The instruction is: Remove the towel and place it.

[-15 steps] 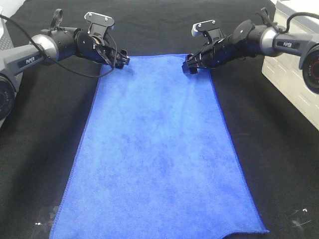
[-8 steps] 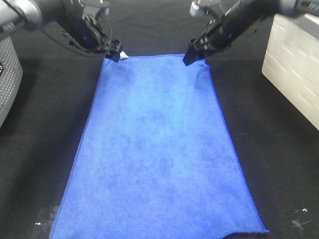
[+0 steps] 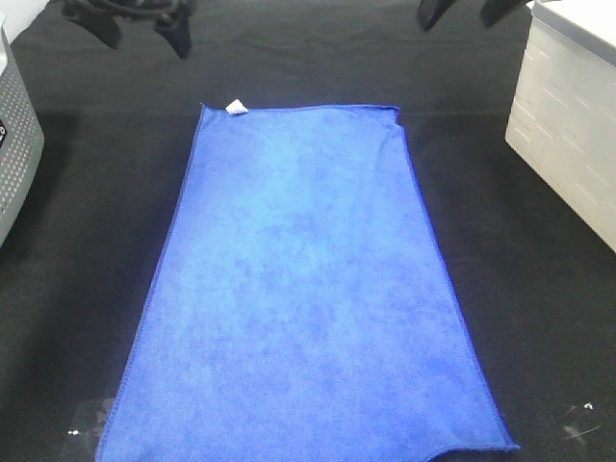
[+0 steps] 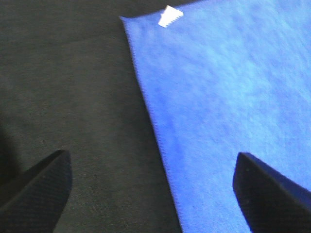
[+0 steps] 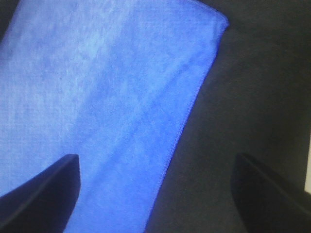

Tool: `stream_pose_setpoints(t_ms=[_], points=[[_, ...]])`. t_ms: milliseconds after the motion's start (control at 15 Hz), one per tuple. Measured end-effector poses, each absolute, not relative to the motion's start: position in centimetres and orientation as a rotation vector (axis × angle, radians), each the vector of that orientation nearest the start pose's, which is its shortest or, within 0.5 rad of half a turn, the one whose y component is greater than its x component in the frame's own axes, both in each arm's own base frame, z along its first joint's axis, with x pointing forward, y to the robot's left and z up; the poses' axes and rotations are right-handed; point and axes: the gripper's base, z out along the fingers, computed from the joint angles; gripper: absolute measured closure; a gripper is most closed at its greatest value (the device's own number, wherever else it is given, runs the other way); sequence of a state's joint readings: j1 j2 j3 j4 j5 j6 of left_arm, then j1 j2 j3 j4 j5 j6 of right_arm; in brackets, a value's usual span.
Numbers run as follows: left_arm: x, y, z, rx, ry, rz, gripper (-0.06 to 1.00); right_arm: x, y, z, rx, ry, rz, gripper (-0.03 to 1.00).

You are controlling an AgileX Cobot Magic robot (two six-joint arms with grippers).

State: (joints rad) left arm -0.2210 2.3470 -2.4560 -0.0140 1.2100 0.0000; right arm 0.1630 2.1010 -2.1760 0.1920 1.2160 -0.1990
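The bright blue towel lies spread flat on the black table cloth, long side running from near to far. Its small white tag sits at the far left corner. My left gripper hangs high at the top edge of the exterior view, beyond that corner. In the left wrist view the left gripper is open above the towel's left edge, the tag ahead. My right gripper is likewise raised beyond the far right corner. The right wrist view shows it open over the towel's right edge, holding nothing.
A white box stands at the right edge of the table. A grey perforated container stands at the left edge. The black table cloth surrounds the towel on all sides.
Both grippers have lifted up and back from the towel's far corners and have almost left the exterior view. The towel lies where it was.
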Motion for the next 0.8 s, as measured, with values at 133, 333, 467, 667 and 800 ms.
stream_pose_setpoints(t_ms=[133, 333, 467, 667, 800], points=[[50.0, -9.3, 31.0, 0.217, 2.542, -0.071, 0.11, 45.1, 6.5, 35.2, -0.29, 2.552, 0.277, 0.16], [48.8, -4.0, 35.3, 0.066, 2.467, -0.04, 0.11, 43.5, 2.2, 38.9, -0.131, 2.471, 0.306, 0.16], [47.2, -0.7, 37.1, -0.027, 2.458, -0.023, 0.11, 42.1, 1.2, 40.9, -0.116, 2.431, 0.254, 0.16], [44.6, 0.7, 38.5, -0.062, 2.482, 0.001, 0.11, 39.7, 1.1, 42.3, -0.118, 2.422, 0.221, 0.16], [40.3, 0.7, 39.7, -0.053, 2.522, 0.022, 0.11, 35.6, 1.2, 42.7, -0.112, 2.459, 0.22, 0.16]])
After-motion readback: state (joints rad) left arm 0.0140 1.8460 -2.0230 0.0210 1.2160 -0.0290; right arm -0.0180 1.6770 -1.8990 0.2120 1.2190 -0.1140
